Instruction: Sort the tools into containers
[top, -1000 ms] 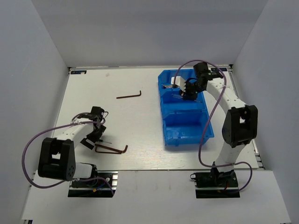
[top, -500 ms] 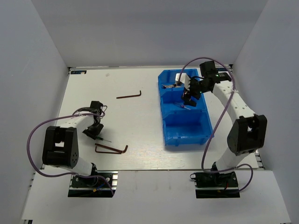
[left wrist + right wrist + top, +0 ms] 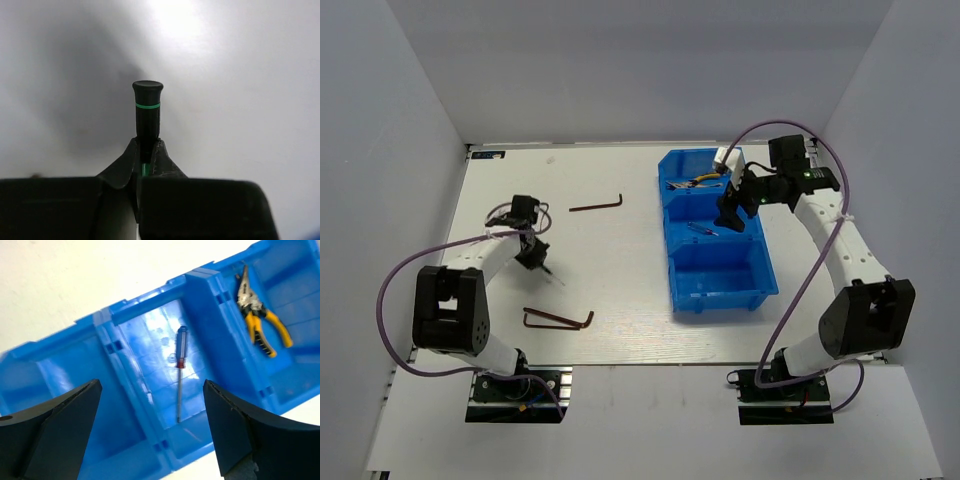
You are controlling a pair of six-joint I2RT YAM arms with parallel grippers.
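Between the fingers of the left gripper [image 3: 146, 146], pinched on its slim handle, the dark screwdriver [image 3: 147, 107] could swivel or slip out during the carry to the blue bin [image 3: 720, 300] well beyond, where the right gripper [image 3: 151, 385] hangs spread above the red-blue screwdriver [image 3: 180, 375].

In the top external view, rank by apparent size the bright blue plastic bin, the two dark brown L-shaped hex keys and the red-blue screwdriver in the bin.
Largest: the bright blue plastic bin.
Next: the dark brown L-shaped hex keys, far and near, too alike to rank.
Smallest: the red-blue screwdriver.
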